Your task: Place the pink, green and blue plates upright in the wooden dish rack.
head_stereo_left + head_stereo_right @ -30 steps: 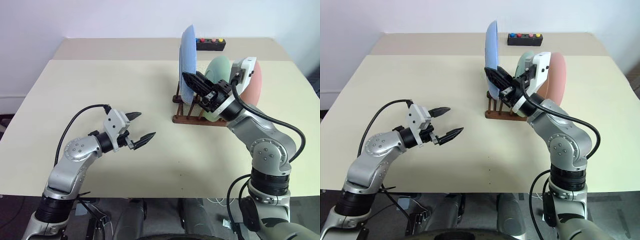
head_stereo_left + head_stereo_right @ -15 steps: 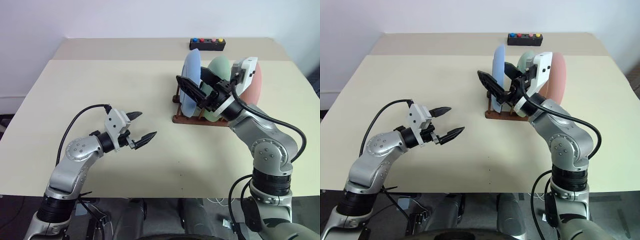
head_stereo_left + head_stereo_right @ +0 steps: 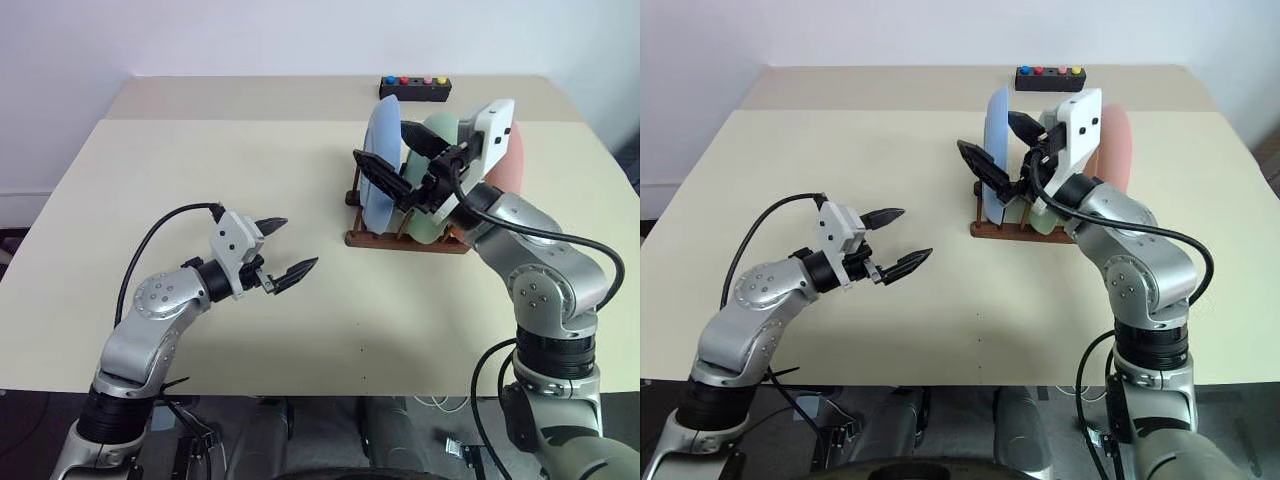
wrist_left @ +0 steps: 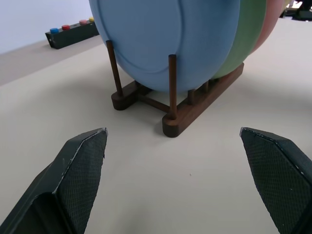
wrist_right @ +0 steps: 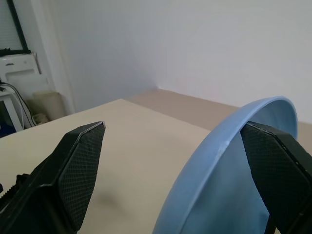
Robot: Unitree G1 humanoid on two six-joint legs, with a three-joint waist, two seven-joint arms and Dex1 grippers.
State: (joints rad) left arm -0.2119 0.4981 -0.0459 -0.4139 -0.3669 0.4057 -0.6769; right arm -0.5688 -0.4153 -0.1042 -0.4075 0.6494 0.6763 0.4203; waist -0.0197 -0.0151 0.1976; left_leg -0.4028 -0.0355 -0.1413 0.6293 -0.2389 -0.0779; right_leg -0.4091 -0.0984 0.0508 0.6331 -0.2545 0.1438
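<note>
The light blue plate [image 3: 381, 150] stands upright in the left slot of the dark wooden dish rack [image 3: 385, 240]. To its right stand the mint green plate [image 4: 243, 44] and then the salmon pink plate [image 3: 514, 165], also on edge in the rack. My right gripper [image 3: 396, 157] is open and straddles the blue plate's upper part, one finger to the left of it and one to the right, without pressing on it. The plate's rim [image 5: 229, 180] rises between those fingers. My left gripper [image 3: 290, 247] hangs open and empty over the table, left of the rack and pointing at it.
A black box with coloured buttons [image 3: 415, 88] lies at the far edge of the table [image 3: 250, 170], behind the rack. Bare tabletop stretches to the left of the rack and in front of it.
The blue plate, held high over the rack a second ago, has dropped into the left slot. My right gripper has opened off it and rolled slightly. The left arm has not moved.
</note>
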